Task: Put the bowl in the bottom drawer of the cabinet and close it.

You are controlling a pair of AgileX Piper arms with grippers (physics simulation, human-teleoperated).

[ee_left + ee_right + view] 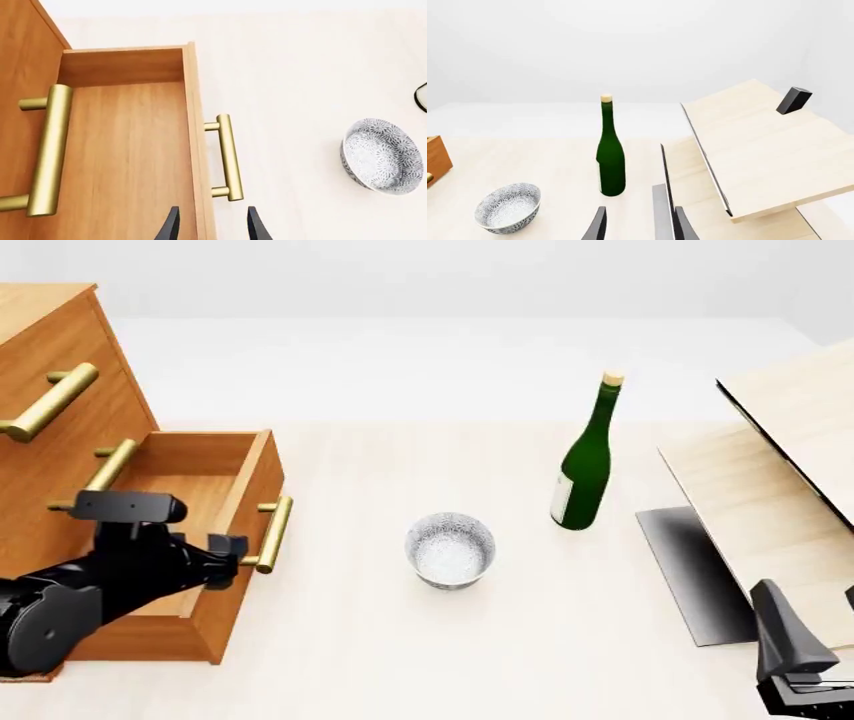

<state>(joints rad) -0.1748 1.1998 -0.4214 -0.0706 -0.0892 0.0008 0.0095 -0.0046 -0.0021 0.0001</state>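
Observation:
The cabinet (60, 445) stands at the table's left with its bottom drawer (251, 502) pulled out and nothing inside it. My left gripper (212, 227) is open, its fingers straddling the drawer's front panel (193, 125) just short of the brass handle (227, 157), not touching it. The speckled white bowl (451, 548) sits upright on the table to the right of the drawer, also in the left wrist view (383, 155) and the right wrist view (508, 207). My right gripper (639, 227) is open and holds nothing, low at the front right (798, 660).
A green wine bottle (587, 455) stands upright behind and to the right of the bowl. Pale wooden boards (767, 500) slope over the right side of the table, with a small black block (794, 100) on the upper one. The upper drawers (47, 400) are shut.

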